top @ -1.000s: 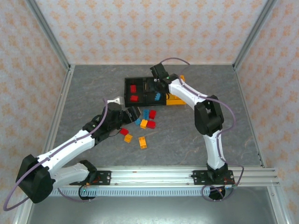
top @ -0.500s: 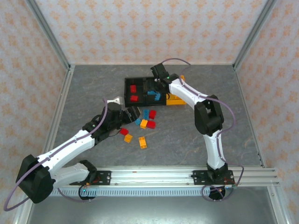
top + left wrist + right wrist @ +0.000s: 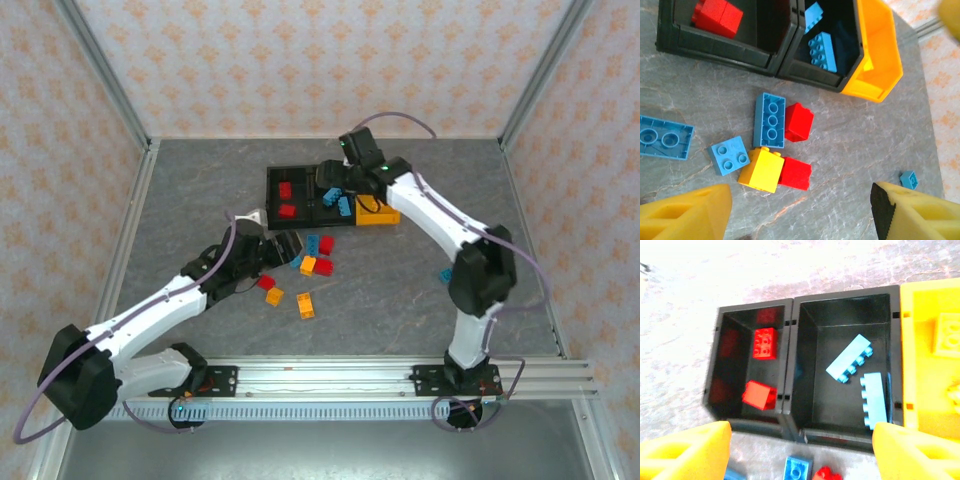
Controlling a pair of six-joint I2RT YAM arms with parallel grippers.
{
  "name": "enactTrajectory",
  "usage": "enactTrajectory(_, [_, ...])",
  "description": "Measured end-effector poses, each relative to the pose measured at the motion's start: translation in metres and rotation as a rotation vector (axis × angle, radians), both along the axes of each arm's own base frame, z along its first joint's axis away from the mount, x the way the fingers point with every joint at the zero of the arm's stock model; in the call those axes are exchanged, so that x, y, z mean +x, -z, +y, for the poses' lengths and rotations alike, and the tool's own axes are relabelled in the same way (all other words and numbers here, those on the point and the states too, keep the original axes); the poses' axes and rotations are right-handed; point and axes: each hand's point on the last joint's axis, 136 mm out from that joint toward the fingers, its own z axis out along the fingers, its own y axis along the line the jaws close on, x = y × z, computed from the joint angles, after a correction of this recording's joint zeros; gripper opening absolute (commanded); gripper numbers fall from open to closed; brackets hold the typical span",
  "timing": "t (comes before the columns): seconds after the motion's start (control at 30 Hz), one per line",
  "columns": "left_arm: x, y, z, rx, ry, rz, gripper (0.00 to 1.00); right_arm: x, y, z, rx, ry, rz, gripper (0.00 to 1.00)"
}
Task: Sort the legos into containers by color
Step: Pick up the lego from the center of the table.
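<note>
Legos point(image 3: 850, 364), two blue, inside middle bin point(image 3: 840, 312); right fingers point(image 3: 685, 452) spread.

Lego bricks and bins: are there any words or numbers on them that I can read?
None: no word, number or sign can be read.
Studs of the long blue plastic lego brick: too blurred to show any lettering.
The two black plastic bins and the orange-yellow plastic bin: no label seen.
</note>
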Motion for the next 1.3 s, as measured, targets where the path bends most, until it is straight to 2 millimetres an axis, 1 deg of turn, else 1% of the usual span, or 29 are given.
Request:
enactTrajectory(0.03, [0.000,0.004,-0.002,0.008,0.014,0.012,0.75,-0.011,-0.009,-0.006,0.009,-0.001,-0.015,0.74])
enactTrajectory(0.1, [0.001,0.010,-0.005,0.028,0.033,0.033,0.75,-0.027,-0.014,-0.016,0.016,0.002,-0.031,0.74])
enactTrajectory(0.17, [0.002,0.014,-0.008,0.042,0.051,0.047,0.75,-0.044,-0.007,-0.027,0.012,0.005,-0.022,0.74])
enactTrajectory(0.23, [0.004,0.013,-0.011,0.050,0.063,0.052,0.75,-0.059,0.012,-0.037,-0.005,0.007,0.013,0.74])
enactTrajectory(0.4, [0.009,0.012,-0.014,0.065,0.076,0.053,0.75,-0.087,0.068,-0.051,-0.057,0.009,0.131,0.75])
enactTrajectory(0.47, [0.008,0.013,-0.014,0.069,0.074,0.057,0.75,-0.096,0.084,-0.053,-0.070,0.006,0.169,0.76])
enactTrajectory(0.53, [0.008,0.014,-0.013,0.069,0.073,0.058,0.75,-0.101,0.091,-0.052,-0.072,-0.002,0.185,0.76])
enactTrajectory(0.6, [0.004,0.018,-0.010,0.067,0.070,0.062,0.75,-0.105,0.094,-0.047,-0.061,-0.011,0.188,0.76])
enactTrajectory(0.73, [-0.007,0.032,-0.001,0.078,0.050,0.093,0.75,-0.106,0.097,-0.033,-0.033,-0.027,0.186,0.76])
enactTrajectory(0.8, [-0.010,0.036,0.004,0.090,0.036,0.100,0.75,-0.105,0.103,-0.024,-0.022,-0.035,0.195,0.76])
enactTrajectory(0.87, [-0.013,0.037,0.007,0.091,0.026,0.101,0.75,-0.104,0.114,-0.017,-0.024,-0.038,0.217,0.77])
enactTrajectory(0.97, [-0.017,0.036,0.012,0.086,0.006,0.093,0.75,-0.099,0.132,-0.008,-0.035,-0.039,0.252,0.77])
enactTrajectory(1.07, [-0.021,0.039,0.016,0.084,-0.003,0.093,0.75,-0.094,0.145,-0.002,-0.040,-0.036,0.279,0.77])
enactTrajectory(1.17, [-0.024,0.044,0.018,0.086,-0.009,0.106,0.75,-0.087,0.151,0.006,-0.035,-0.035,0.289,0.77])
enactTrajectory(1.3, [-0.025,0.048,0.019,0.084,-0.016,0.118,0.75,-0.077,0.153,0.018,-0.020,-0.035,0.288,0.76])
